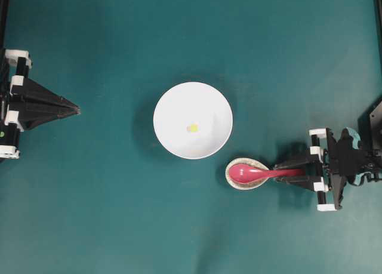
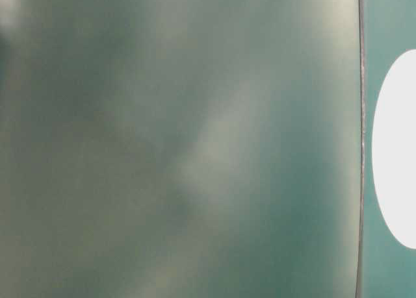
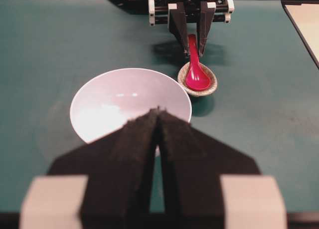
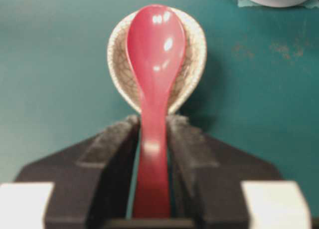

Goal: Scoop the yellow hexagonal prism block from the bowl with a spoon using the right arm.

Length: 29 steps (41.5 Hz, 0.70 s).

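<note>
You are at the pick-up step: your right claw [image 4: 152, 139] straddles the handle of the spoon [image 4: 154, 54], pads close on either side, but you cannot tell whether they pinch it yet. The scoop lies in the speckled rest [image 1: 246, 174], just beside the bowl [image 1: 173, 139]. The yellow hexagonal prism block [image 1: 193, 128] sits near the bowl's middle. Next, you need a firm pinch, a lift clear of the rest, then a swing over the bowl's near rim. The green worktop [image 1: 119, 226] is open around; the left claw [image 1: 76, 110], pressed together, sits well apart.
</note>
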Motion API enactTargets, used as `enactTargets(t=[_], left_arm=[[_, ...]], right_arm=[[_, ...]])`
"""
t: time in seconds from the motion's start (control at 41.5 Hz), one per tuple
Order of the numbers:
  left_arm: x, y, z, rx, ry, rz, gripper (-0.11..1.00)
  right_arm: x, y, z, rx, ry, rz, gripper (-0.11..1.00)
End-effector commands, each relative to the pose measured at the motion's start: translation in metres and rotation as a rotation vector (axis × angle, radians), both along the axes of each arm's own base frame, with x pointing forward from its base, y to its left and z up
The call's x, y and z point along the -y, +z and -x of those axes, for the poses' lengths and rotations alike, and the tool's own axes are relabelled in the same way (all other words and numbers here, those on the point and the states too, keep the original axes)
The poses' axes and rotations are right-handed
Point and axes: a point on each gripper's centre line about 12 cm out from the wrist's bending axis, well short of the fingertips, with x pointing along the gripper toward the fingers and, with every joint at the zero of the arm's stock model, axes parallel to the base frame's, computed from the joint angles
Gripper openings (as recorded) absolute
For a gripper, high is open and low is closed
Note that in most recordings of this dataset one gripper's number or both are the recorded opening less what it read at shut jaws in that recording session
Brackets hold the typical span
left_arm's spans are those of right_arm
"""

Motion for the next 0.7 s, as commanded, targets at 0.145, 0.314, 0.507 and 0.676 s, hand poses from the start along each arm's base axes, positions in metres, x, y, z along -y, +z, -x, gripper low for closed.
enactTargets(t=[0.145,0.314,0.507,0.676], left_arm=[[0.000,0.008,-0.003,0.020,-0.002,-0.001,0.00],[0.000,0.008,-0.003,0.020,-0.002,-0.001,0.00],[0.000,0.008,-0.003,0.018,-0.002,0.000,0.00],[0.001,0.008,-0.003,0.020,-0.003,0.001,0.00]], right_arm=[[0.000,0.007,0.000,0.031,-0.004,-0.012,0.24],[0.008,0.020,0.007,0.059,-0.012,-0.028,0.24],[0.018,0.040,0.007,0.091,-0.034,-0.025,0.24],[0.028,0.057,-0.001,0.039,-0.053,-0.002,0.24]])
